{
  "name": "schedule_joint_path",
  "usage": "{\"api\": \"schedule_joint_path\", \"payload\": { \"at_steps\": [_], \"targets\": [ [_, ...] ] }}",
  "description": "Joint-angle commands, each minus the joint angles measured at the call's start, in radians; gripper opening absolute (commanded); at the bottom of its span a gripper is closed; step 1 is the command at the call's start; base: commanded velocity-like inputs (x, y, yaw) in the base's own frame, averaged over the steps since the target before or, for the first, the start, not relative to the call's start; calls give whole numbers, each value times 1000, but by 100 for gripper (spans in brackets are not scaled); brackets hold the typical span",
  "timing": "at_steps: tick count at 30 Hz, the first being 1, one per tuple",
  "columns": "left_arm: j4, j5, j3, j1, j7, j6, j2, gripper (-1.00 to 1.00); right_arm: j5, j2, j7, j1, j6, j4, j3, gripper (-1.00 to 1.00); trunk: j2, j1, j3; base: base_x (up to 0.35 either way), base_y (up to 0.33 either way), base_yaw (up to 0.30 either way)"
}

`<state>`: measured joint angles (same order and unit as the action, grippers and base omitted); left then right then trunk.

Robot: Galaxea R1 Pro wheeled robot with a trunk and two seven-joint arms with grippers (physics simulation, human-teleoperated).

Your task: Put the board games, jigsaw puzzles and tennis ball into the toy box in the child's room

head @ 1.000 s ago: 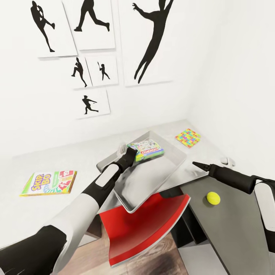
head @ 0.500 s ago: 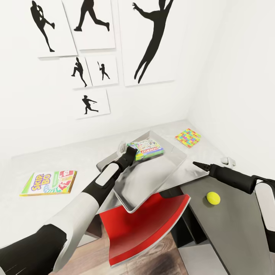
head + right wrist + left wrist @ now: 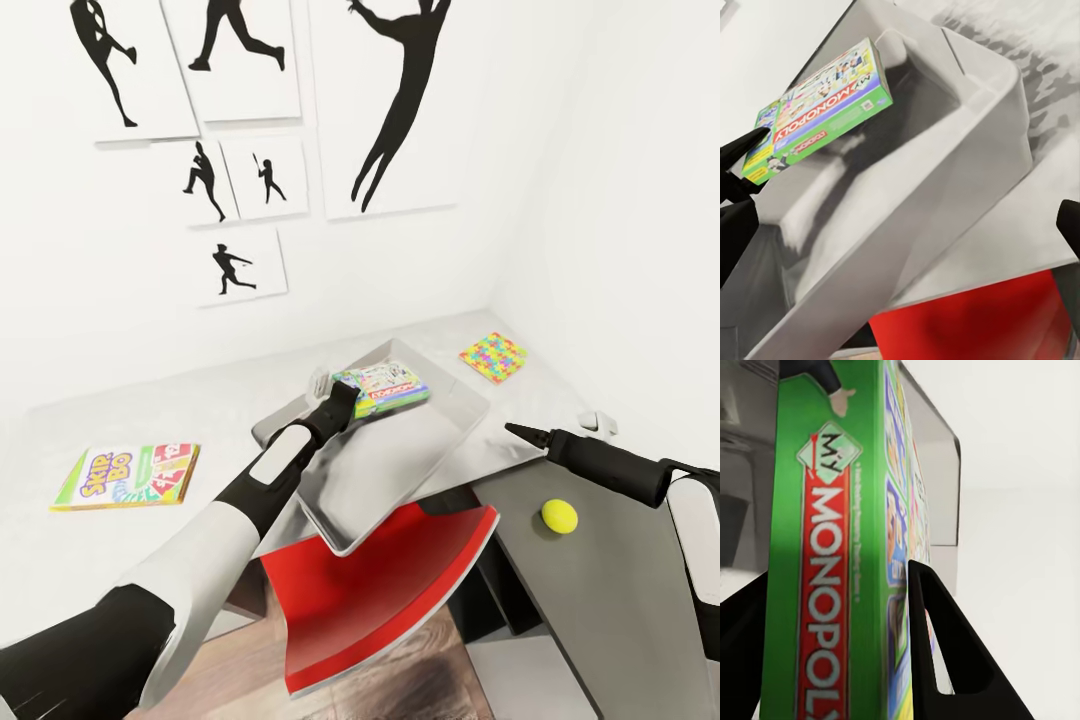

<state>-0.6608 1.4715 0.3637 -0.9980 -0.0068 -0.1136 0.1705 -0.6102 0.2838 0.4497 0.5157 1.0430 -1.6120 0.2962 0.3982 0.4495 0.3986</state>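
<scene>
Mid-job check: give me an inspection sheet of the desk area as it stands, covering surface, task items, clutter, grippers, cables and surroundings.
Surface: table, light grey top with a dark grey wing at the right.
Job's things: toy box on the table; MY MONOPOLY box held over its inside; Skip-Bo game, jigsaw puzzle and tennis ball lie outside the toy box.
Clutter: small pale object on the table near the wall, too small to identify.
Grippers: left gripper clamped on the MY MONOPOLY box; right gripper above the table, holding nothing.
Cables: nothing seen.
Surroundings: red chair under the table; sports-silhouette pictures on the white wall.
</scene>
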Motion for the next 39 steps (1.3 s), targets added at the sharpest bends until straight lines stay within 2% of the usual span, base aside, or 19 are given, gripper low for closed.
{"api": "schedule_joint_path", "payload": {
  "at_steps": [1, 14, 28, 34, 39],
  "targets": [
    [0, 9, 1, -1, -1, -1, 0, -100, 9, 0, 10, 1, 4, 0, 1, 100, 2, 0, 3, 0, 0, 0],
    [0, 10, 1, -2, 1, -3, 1, -100, 9, 0, 10, 1, 4, 0, 1, 100, 2, 0, 22, 0, 0, 0],
    [0, 10, 3, -2, 1, -5, 1, -100, 9, 0, 10, 1, 4, 0, 1, 100, 2, 0, 25, 0, 0, 0],
    [0, 12, 29, -2, 2, -5, 1, -100, 9, 0, 10, 1, 4, 0, 1, 100, 2, 0, 26, 0, 0, 0],
    [0, 14, 38, -2, 2, -5, 1, -100, 9, 0, 10, 1, 4, 0, 1, 100, 2, 0, 32, 0, 0, 0]
  ]
}}
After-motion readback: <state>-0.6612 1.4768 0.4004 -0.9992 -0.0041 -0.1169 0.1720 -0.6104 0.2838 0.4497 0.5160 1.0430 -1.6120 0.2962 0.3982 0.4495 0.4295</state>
